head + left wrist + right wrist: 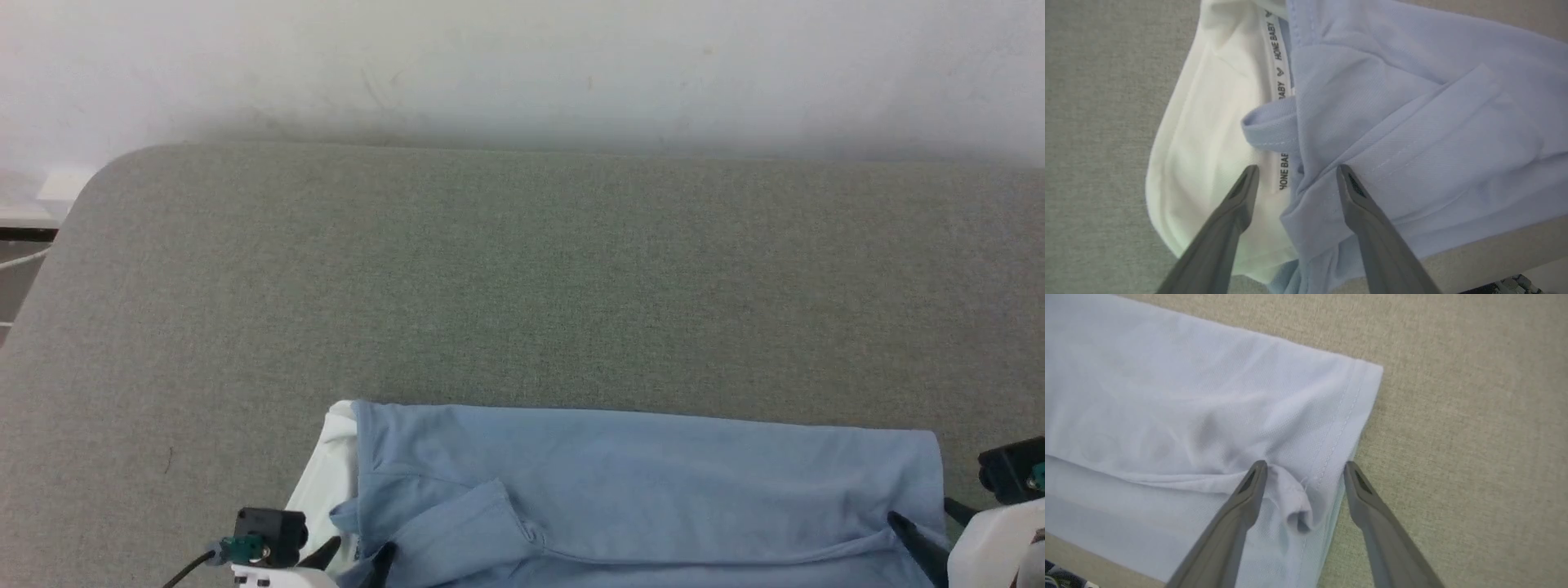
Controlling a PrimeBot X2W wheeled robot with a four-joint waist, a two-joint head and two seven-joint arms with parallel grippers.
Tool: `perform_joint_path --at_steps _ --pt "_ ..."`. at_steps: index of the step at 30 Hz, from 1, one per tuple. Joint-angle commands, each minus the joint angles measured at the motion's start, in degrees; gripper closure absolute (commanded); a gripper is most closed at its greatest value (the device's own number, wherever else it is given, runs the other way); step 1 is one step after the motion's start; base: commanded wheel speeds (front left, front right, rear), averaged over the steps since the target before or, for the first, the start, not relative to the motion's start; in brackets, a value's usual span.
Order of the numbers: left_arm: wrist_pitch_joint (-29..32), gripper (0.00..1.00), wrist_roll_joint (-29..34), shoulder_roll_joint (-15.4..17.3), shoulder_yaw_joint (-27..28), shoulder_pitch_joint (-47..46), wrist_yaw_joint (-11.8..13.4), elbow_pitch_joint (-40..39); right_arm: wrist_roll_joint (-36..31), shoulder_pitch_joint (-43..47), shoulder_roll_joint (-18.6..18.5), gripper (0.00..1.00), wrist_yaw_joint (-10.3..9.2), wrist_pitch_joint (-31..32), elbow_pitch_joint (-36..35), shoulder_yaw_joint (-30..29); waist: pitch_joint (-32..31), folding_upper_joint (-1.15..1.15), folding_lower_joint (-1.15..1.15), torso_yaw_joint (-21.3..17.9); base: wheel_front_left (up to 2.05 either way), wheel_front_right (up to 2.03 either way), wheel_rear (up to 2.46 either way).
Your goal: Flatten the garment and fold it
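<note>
One grey cloth-covered table (522, 269) carried the light blue shirt (653, 474), which lay folded into a long band near the table's front edge, with its white collar (1208, 122) sticking out at the left end. Both hands stood wide open and gripped nothing. The left hand (1297, 171) straddled the line where collar met blue cloth, and the right hand (1305, 465) straddled a small pucker (1294, 506) beside the stitched hem (1345, 416).

White neck tape (1279, 73) in the garment (1412, 122) reads "HONE BABY" (printed repeatedly)
</note>
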Motion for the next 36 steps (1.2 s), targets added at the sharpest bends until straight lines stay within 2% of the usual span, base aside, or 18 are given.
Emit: perform_joint_path --at_steps 1,9,15,19,21,25,28,33,36 --pt "-1.24 0.0 -0.16 -0.66 0.6 -0.89 -0.58 -0.07 1.12 -0.87 0.77 0.0 -0.05 -0.57 -0.86 -0.81 -0.91 0.0 0.0 0.0 0.0 0.0 0.0" --pt "-12.46 0.0 -0.37 -4.14 4.39 -1.01 -0.57 -2.1 3.2 0.18 4.5 0.0 -0.05 -0.76 -7.54 -6.77 -3.76 0.0 0.0 0.46 0.0 0.0 0.0" --pt "-25.1 0.0 -0.17 -8.14 8.89 -0.58 -0.56 -1.34 1.24 2.24 10.74 0.0 -0.05 -0.76 -10.06 -12.67 -4.54 0.0 0.0 0.98 0.0 0.0 0.0" --pt "-27.91 0.0 3.62 -11.91 13.9 -0.41 -1.16 -0.64 -1.88 3.4 15.31 0.0 -0.05 -1.64 -9.3 -16.38 -4.43 0.0 0.0 1.27 0.0 0.0 0.0" --pt "-27.96 0.0 7.99 -14.87 17.66 -0.11 -2.52 -2.59 -2.9 3.88 17.84 0.0 -0.05 -2.1 -8.39 -18.34 -4.29 0.0 0.0 1.59 0.0 0.0 0.0" --pt "-27.99 0.0 17.88 -19.55 22.49 1.65 -7.08 -5.03 -5.45 4.55 22.27 0.0 -0.05 -2.6 -6.4 -22.34 -3.99 0.0 0.0 2.11 0.0 0.0 0.0" --pt "-28.0 0.0 22.93 -23.29 26.18 2.63 -9.94 -6.17 -7.1 4.78 25.03 0.0 -0.05 -2.35 -4.73 -25.33 -3.68 0.0 0.0 2.42 0.0 0.0 0.0" --pt "-28.0 0.0 30.51 -25.82 29.46 3.42 -14.13 -6.35 -8.61 4.63 27.15 0.0 -0.05 -1.67 -1.52 -27.96 -3.02 0.0 0.0 2.71 0.0 0.0 0.0" --pt "-28.0 0.0 33.61 -26.3 29.52 3.9 -15.47 -5.38 -9.45 4.38 27.65 0.0 -0.05 -0.97 0.42 -28.43 -2.61 0.0 0.0 2.77 0.0 0.0 0.0"
